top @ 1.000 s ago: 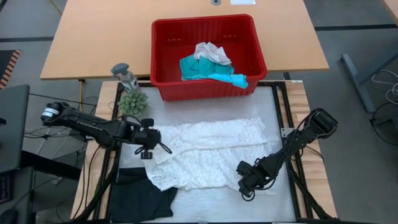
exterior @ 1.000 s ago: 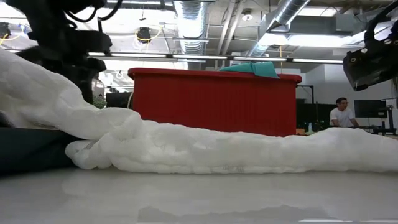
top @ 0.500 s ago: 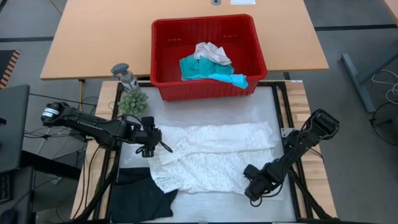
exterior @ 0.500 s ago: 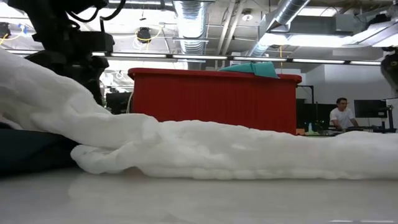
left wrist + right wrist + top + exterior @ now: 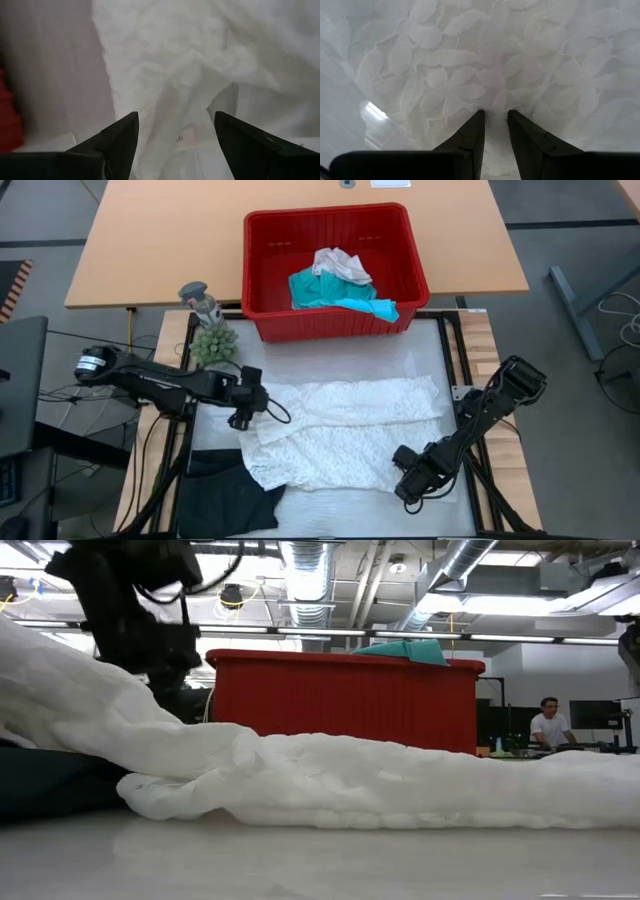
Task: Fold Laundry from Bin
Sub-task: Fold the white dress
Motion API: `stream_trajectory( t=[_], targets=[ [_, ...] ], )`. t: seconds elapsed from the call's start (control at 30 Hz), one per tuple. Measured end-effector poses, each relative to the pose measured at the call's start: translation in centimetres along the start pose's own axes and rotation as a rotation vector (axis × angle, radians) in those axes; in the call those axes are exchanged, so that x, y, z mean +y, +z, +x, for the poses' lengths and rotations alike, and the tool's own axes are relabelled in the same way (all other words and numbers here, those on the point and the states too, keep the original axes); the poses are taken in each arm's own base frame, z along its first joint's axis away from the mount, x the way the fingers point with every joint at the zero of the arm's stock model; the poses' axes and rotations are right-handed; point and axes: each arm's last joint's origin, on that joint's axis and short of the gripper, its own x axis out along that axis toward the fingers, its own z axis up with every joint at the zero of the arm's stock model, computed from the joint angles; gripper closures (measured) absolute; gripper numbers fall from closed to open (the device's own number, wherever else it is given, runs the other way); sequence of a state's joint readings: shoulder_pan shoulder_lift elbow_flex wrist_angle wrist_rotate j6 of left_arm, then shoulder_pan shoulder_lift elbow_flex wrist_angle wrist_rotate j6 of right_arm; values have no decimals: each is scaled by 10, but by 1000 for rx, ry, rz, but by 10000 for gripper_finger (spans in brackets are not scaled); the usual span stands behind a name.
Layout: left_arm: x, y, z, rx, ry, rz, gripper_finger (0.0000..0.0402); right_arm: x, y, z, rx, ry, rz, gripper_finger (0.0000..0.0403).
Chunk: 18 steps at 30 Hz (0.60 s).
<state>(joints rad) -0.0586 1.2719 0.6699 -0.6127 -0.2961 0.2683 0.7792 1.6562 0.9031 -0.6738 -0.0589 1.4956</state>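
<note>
A white lacy garment (image 5: 340, 430) lies spread across the middle of the table; in the low view it is a long rumpled ridge (image 5: 380, 780). My left gripper (image 5: 175, 132) hangs open over the garment's left edge (image 5: 262, 415), its fingers on either side of a raised fold. My right gripper (image 5: 408, 476) is shut on the garment at its near right corner. A black garment (image 5: 225, 500) lies at the near left, partly under the white one. The red bin (image 5: 262, 280) at the far side holds a teal piece (image 5: 335, 295) and a white piece (image 5: 342, 265). My right gripper pinches the white garment's near right corner (image 5: 492, 102) between its two fingers, which come from above and point down. The cloth around the fingers lies flat on the table, spread toward the far side. One layer or several, I cannot tell.
A small green plant (image 5: 213, 345) and a grey object (image 5: 200, 300) stand at the far left, close to my left arm. A wooden table (image 5: 150, 240) lies beyond the bin. A person (image 5: 545, 725) stands far off in the room. Bare tabletop (image 5: 330, 515) runs along the near edge.
My right gripper has gone toward the table's right edge with the garment's corner, and the garment's right half has spread out and flattened. My left gripper has shifted a little toward the right and far side, over the garment's left edge.
</note>
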Motion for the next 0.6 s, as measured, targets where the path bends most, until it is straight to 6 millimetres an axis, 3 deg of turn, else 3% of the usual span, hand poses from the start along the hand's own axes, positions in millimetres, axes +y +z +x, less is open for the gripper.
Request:
stream_trajectory(
  t=[0.3, 0.43, 0.6],
  targets=[
    [5, 27, 8, 104, -30, -24, 174, 0, 0, 0, -1, 5, -1, 287],
    [6, 32, 7, 96, -77, 20, 229, 1, 0, 0, -2, 5, -2, 287],
    [5, 27, 5, 149, -89, 28, 328, 1, 0, 0, -4, 5, -3, 287]
  ],
)
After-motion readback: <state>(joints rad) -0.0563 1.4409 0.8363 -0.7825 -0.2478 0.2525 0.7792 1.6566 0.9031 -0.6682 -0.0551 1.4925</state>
